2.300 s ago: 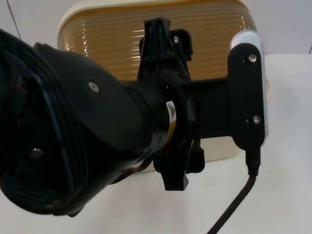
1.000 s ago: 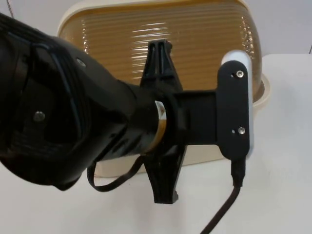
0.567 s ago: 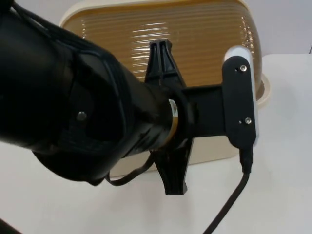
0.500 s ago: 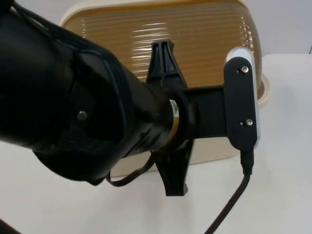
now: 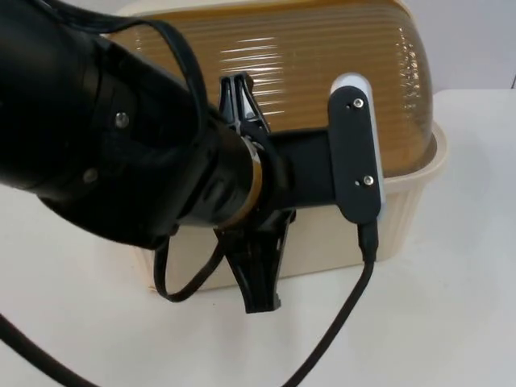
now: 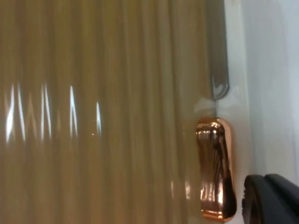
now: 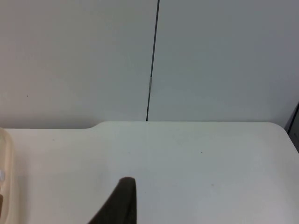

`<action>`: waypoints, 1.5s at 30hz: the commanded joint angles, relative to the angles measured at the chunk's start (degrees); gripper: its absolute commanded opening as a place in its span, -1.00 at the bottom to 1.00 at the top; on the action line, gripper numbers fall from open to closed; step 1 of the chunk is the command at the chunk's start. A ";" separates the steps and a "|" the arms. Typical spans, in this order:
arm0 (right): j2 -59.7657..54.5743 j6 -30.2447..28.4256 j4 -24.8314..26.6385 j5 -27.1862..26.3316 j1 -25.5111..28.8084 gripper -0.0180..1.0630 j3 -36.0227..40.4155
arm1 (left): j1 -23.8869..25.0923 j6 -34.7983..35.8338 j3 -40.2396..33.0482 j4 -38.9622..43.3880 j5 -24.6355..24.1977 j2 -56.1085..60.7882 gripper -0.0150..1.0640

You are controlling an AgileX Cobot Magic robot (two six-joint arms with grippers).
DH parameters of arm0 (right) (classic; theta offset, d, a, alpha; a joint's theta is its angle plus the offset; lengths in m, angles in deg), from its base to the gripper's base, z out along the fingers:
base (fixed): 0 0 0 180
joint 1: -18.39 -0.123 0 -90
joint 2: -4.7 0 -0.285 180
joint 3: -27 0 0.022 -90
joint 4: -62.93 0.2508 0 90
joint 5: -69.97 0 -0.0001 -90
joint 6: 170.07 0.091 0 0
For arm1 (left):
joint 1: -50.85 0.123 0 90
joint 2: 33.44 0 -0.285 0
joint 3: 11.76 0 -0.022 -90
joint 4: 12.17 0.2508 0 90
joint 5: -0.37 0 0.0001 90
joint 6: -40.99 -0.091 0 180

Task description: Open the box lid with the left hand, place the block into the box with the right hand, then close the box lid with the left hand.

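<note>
White worktop (image 5: 451, 322), box (image 5: 339, 234) with amber lid (image 5: 322, 72) down; left pincer (image 5: 242, 121) at the lid, grip state impossible to tell. Copper handle (image 6: 216, 168) sits close; a glancing approach could slip off that glossy curve. Right pincer waits, state unclear.

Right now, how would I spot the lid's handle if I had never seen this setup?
Find the cream box on the white table, topped by a ribbed amber lid. At the lid's edge sits the handle, a small shiny copper knob, the one metallic piece there, beside the left claw's black fingertip.
</note>
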 commanded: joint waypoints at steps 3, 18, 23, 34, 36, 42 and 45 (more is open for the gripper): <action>0.20 -0.30 -0.26 -0.96 0.05 0.97 -0.47 | 0.14 -0.65 0.93 -1.38 -0.53 -0.02 -0.97; 0.20 -0.30 -0.26 -0.20 0.05 0.97 -0.47 | 0.14 -6.16 4.21 -0.49 -6.44 -0.05 -0.97; 0.20 -0.30 -0.15 -0.16 0.05 0.97 -0.47 | 1.65 -18.09 6.24 -11.61 -4.29 -0.05 -0.97; 0.20 -0.30 -0.15 0.00 0.05 0.97 -0.47 | 8.03 -51.34 17.01 -42.05 -7.63 -0.05 -0.97; 0.20 -0.30 -0.15 0.00 0.05 0.97 -0.47 | 9.62 -56.50 19.33 -48.67 -8.57 -0.05 -0.97; 0.20 -0.30 -0.15 -0.12 0.05 0.97 -0.47 | 13.70 -72.09 25.15 -64.46 -15.01 -0.05 -0.97; 0.20 -0.30 -0.15 -0.12 0.05 0.97 -0.47 | 15.62 -73.92 27.26 -69.05 -15.47 -0.05 -0.97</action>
